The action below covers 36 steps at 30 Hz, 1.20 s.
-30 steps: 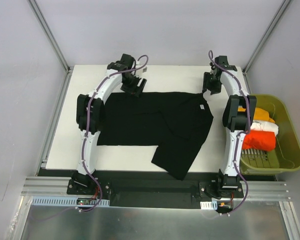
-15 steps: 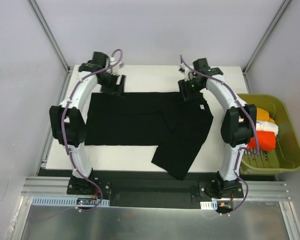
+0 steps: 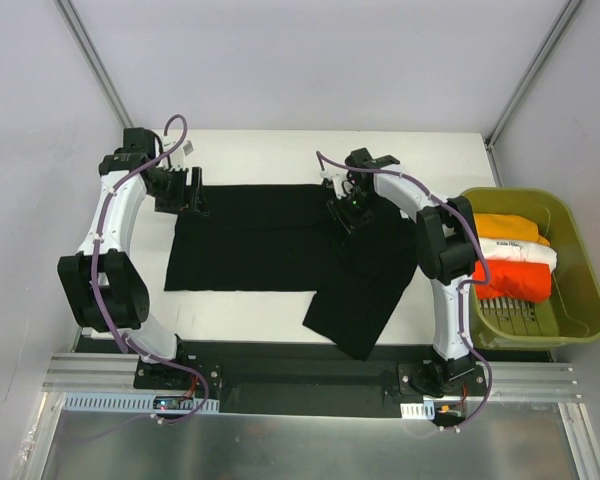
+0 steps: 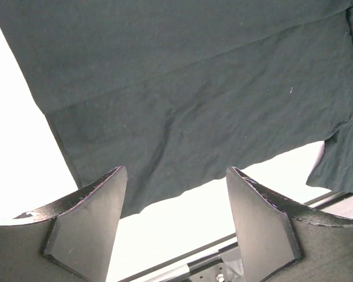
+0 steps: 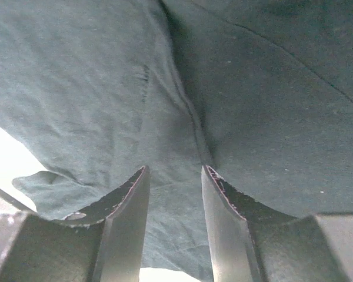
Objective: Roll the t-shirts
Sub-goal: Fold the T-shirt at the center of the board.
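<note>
The black t-shirt (image 3: 265, 240) lies spread out across the middle of the white table (image 3: 250, 312). Its body is flat, and one part hangs askew toward 5 o'clock, near the table's front edge. No turn of a roll shows anywhere on it, so by my reading the rolling of this shirt has not begun. In the olive-yellow bin (image 3: 586, 275), at 3 o'clock off the table's edge, an orange bundle (image 3: 505, 227), a white bundle (image 3: 525, 253) and a red-orange bundle (image 3: 515, 281) sit packed side by side. They look like shirts already rolled and put away, which would make the black one the last. The left gripper (image 3: 192, 192) hovers at the shirt's 10 o'clock corner, and its wrist view shows the jaws standing wide apart with nothing between them, only cloth and table edge below. The right gripper (image 3: 343, 212) is over the shirt at about 1 o'clock from its centre, above a raised crease in the cloth. Its jaws are narrower but have a clear gap, and no cloth is visibly pinched. The shirt probably needs squaring up, with the stray part laid in, before it is rolled and binned.
</note>
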Available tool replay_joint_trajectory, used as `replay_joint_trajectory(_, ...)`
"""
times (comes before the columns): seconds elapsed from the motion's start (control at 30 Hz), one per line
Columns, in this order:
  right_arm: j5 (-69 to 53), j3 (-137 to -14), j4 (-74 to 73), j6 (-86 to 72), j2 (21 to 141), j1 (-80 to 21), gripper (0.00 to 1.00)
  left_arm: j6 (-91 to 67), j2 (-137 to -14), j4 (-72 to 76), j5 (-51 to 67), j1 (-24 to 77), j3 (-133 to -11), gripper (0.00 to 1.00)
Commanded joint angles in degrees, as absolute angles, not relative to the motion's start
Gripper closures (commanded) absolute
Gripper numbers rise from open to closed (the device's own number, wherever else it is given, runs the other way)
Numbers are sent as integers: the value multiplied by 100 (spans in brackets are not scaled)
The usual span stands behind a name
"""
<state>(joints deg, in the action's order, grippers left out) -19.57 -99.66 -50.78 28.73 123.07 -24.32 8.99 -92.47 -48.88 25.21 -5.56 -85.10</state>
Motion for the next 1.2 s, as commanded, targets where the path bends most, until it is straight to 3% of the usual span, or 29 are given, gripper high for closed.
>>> replay_joint_trajectory(0.0, -1723, -10037, -5221, 3015, 12322, -2399, 57, 923, -8939, -4896, 2751, -712, -8271, 32)
replay_joint_trajectory(0.3, -1846, -9695, -5291, 3111, 12322, -2417, 61, 967, -8930, -4887, 2742, -765, -8253, 32)
replay_joint_trajectory(0.5, -1723, -9694, -5247, 3067, 12340, -2478, 74, 984, -8921, -4887, 2672, -782, -8297, 32)
replay_joint_trajectory(0.63, -1538, -9773, -5230, 3041, 12218, -2540, 89, 993, -8824, -4878, 2681, -800, -8332, 32)
replay_joint_trajectory(0.83, -1415, -9730, -5194, 3023, 11910, -2786, 99, 905, -8719, -4860, 2812, -809, -8367, 32)
replay_joint_trajectory(1.17, -1275, -9598, -5203, 3049, 11531, -4068, 98, 817, -8245, -4755, 3014, -809, -8017, 33)
